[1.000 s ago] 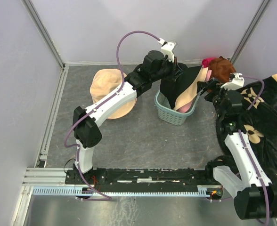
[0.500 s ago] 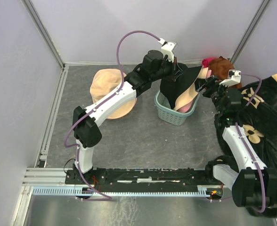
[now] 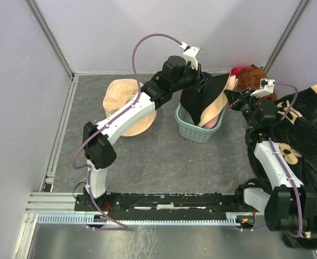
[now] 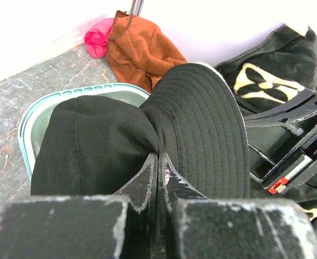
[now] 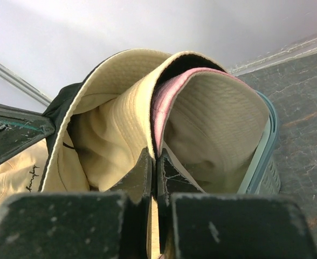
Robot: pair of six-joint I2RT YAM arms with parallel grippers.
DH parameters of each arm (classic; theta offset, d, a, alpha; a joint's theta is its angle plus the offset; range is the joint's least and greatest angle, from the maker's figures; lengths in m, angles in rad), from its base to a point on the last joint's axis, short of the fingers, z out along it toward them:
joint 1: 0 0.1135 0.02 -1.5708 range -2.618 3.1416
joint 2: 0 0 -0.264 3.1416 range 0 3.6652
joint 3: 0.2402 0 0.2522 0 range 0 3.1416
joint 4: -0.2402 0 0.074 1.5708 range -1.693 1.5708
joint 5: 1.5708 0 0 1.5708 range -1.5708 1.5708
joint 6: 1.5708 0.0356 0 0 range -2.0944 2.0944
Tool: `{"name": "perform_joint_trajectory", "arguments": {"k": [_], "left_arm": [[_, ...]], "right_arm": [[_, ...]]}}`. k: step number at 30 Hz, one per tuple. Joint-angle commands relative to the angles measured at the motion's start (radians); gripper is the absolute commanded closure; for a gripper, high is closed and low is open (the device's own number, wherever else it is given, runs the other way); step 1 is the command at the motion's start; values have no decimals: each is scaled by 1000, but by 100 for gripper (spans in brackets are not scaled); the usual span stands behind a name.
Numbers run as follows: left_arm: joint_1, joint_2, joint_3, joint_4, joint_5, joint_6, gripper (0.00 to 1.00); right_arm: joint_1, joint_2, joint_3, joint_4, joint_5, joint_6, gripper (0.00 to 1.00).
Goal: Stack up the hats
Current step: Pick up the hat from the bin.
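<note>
A black hat [image 4: 94, 145] stands half out of the teal basket [image 4: 34, 118], and my left gripper [image 4: 159, 159] is shut on the fold between its crown and brim [image 4: 201, 124]. From above, the left gripper [image 3: 200, 81] sits over the basket [image 3: 197, 132]. My right gripper [image 5: 157, 161] is shut on the brim of a beige hat [image 5: 115, 124], with a pink brim edge [image 5: 166, 102] pressed right beside it. Seen from overhead, the right gripper [image 3: 230, 96] is at the basket's right rim. Another beige hat [image 3: 127, 105] lies flat on the table to the left.
A rust-brown cloth [image 3: 253, 75] and a bright pink bundle [image 3: 238, 70] lie in the back right corner. A black blanket with beige floral pattern [image 3: 304, 135] covers the right side. Walls close in the grey table on three sides.
My right gripper has moved left to the basket's rim and shut on the beige hat's brim. The left gripper keeps its hold on the black hat, barely shifted.
</note>
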Motion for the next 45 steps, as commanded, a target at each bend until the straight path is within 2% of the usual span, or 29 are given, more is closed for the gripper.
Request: {"name": "perform_joint_trajectory", "arguments": {"k": [1, 7, 18, 38, 45], "left_arm": [[0, -41, 93, 65, -8, 15, 97], [1, -53, 145, 69, -53, -9, 97], [8, -97, 157, 66, -131, 7, 97], [36, -235, 104, 99, -451, 168, 97], [76, -282, 89, 113, -504, 220, 97]], "right_arm": [[-6, -18, 14, 25, -14, 1, 99], [-6, -44, 55, -89, 41, -31, 99], [-11, -74, 68, -137, 124, -33, 99], [-16, -87, 73, -162, 156, -30, 99], [-16, -81, 68, -161, 148, -29, 99]]}}
